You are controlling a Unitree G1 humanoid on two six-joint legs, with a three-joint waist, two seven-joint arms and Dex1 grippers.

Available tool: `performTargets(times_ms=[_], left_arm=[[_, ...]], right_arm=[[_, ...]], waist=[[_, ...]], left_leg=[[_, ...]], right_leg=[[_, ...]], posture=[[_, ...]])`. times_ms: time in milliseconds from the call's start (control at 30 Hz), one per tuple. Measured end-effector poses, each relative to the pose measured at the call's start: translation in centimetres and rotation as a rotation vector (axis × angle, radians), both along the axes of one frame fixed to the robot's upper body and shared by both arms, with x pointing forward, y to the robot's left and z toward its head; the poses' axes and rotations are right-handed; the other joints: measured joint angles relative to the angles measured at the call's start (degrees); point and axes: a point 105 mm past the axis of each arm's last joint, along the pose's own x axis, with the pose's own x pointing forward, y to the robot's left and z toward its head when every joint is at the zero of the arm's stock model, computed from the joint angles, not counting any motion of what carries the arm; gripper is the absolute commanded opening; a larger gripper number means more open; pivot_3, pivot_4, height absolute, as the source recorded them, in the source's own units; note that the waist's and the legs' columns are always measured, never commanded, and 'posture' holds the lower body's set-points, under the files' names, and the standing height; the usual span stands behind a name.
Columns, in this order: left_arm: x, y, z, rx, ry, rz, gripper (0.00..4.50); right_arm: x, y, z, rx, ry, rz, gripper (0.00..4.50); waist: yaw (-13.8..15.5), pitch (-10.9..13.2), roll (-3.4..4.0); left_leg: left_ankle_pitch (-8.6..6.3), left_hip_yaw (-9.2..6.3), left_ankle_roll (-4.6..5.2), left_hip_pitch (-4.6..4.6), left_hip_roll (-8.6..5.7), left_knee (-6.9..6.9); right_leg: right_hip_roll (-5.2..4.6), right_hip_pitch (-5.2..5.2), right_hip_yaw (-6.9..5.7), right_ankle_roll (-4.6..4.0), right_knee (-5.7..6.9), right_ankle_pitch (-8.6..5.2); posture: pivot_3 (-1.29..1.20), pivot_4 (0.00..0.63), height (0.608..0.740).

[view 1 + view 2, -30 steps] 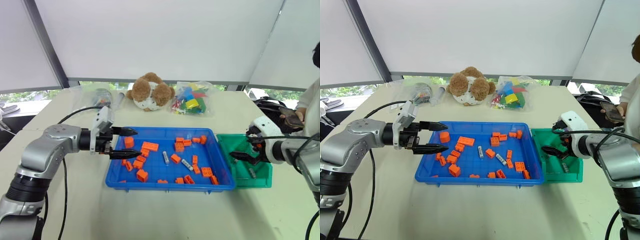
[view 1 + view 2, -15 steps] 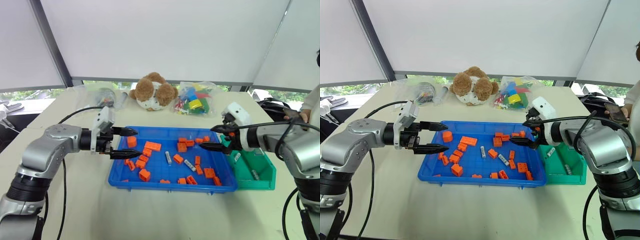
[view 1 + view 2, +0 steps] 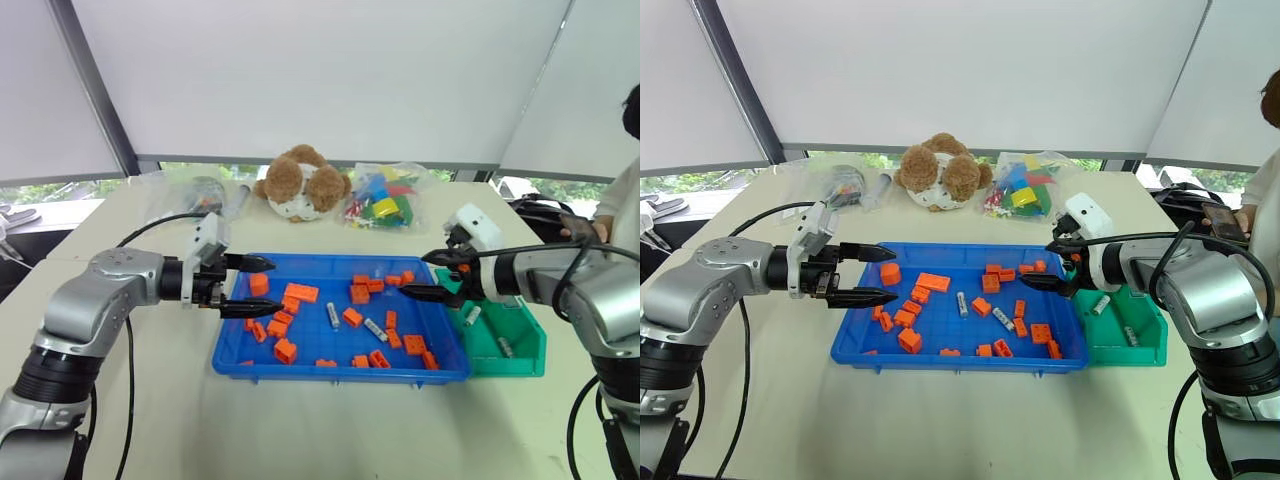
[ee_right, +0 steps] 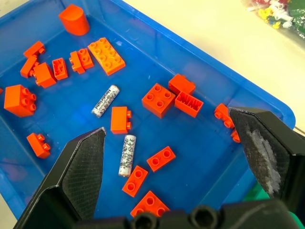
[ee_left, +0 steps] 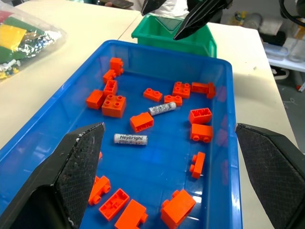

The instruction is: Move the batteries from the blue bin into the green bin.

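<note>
The blue bin lies mid-table and holds many orange blocks and two silver batteries. The same pair shows in the right wrist view as batteries. The green bin touches the blue bin's right side, with two batteries inside. My right gripper hangs open and empty above the blue bin's right end, pointing left. My left gripper is open and empty over the bin's left end, pointing right.
A teddy bear and a bag of coloured blocks sit behind the blue bin. A clear bag of small items lies at the back left. A person holding a phone is at the right edge.
My right gripper moved left from over the green bin to the blue bin's right end, then held still. A battery now shows where it was. The left arm stayed put.
</note>
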Motion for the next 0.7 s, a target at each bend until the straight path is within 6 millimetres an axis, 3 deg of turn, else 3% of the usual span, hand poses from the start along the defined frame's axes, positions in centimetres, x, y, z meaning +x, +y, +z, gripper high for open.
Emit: performTargets(times_ms=[700], left_arm=[[0.00,0.00,0.00,0.000,0.000,0.000,4.50]], right_arm=[[-0.08,0.02,0.05,0.003,0.003,0.004,4.48]], waist=[[0.00,0.00,0.00]], left_leg=[[0.00,0.00,0.00,0.00,0.00,0.00]], right_leg=[[0.00,0.00,0.00,0.00,0.00,0.00]], posture=[[0.00,0.150,0.733]])
